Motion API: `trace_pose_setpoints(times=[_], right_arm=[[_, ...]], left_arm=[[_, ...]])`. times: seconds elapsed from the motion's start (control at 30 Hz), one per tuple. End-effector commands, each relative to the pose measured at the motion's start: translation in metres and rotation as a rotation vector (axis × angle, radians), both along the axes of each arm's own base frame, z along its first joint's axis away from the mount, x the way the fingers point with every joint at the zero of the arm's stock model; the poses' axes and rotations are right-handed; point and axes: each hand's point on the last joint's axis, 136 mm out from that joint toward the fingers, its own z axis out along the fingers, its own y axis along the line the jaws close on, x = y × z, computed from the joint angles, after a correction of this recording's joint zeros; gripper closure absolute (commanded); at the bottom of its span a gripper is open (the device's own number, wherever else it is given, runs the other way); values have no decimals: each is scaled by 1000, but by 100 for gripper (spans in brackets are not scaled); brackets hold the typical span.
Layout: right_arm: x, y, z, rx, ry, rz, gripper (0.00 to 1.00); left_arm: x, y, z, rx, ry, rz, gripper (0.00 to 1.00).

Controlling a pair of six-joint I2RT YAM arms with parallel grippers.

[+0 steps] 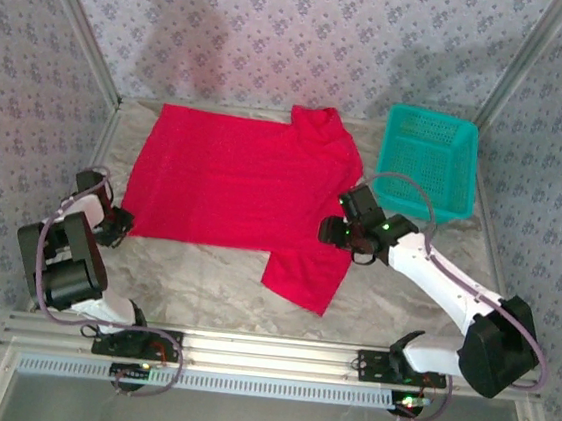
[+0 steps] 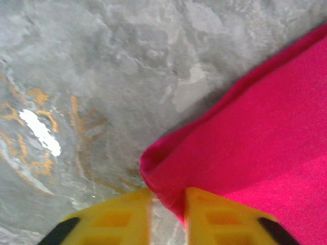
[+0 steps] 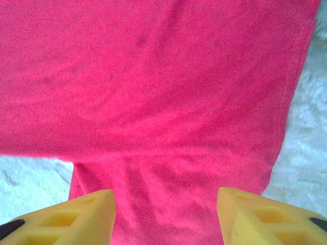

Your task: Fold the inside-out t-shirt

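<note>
The inside-out t-shirt (image 1: 234,175) lies spread flat on the table, bright red, with one sleeve pointing to the near right and the other to the far right. My left gripper (image 1: 119,222) is at its near left corner. In the left wrist view the yellow fingers (image 2: 122,217) stand close together, closing on that folded corner of the t-shirt (image 2: 255,138) between their tips (image 2: 168,196). My right gripper (image 1: 344,232) is over the shirt's right side by the near sleeve. Its fingers (image 3: 87,214) stand wide apart well above the cloth (image 3: 163,102), gripper (image 3: 166,204) open with nothing held.
A teal mesh basket (image 1: 427,161) stands at the far right, next to the shirt's far sleeve. Grey marbled table (image 1: 203,278) shows in front of the shirt and left of it (image 2: 102,76). Patterned walls close in the back and both sides.
</note>
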Motion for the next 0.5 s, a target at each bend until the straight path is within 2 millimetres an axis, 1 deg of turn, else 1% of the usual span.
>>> trace_pose_setpoints(times=[0.0,0.07,0.17,0.23,0.33,0.43,0.47], right_arm=[[-46,0,-24,-8,123,28,47],[-74,0,-40,-33,172,58,48],[-108,0,-59,-50,215,76,50],[-123,0,-69,-60,224,81,50],[-138,0,-81,-73,233,82,49],[-145,2,-91,-88,237,84,47],[-147,-1,-95,-106,243,78,46]], left_arm=[[13,0,11,-1,-70,-2,91],[13,-1,21,6,-95,-2,95],[14,-3,38,11,-147,2,99],[13,-5,49,20,-183,5,100],[12,-5,61,34,-218,5,100],[10,-4,70,54,-226,-4,100],[11,-4,73,55,-227,-8,100]])
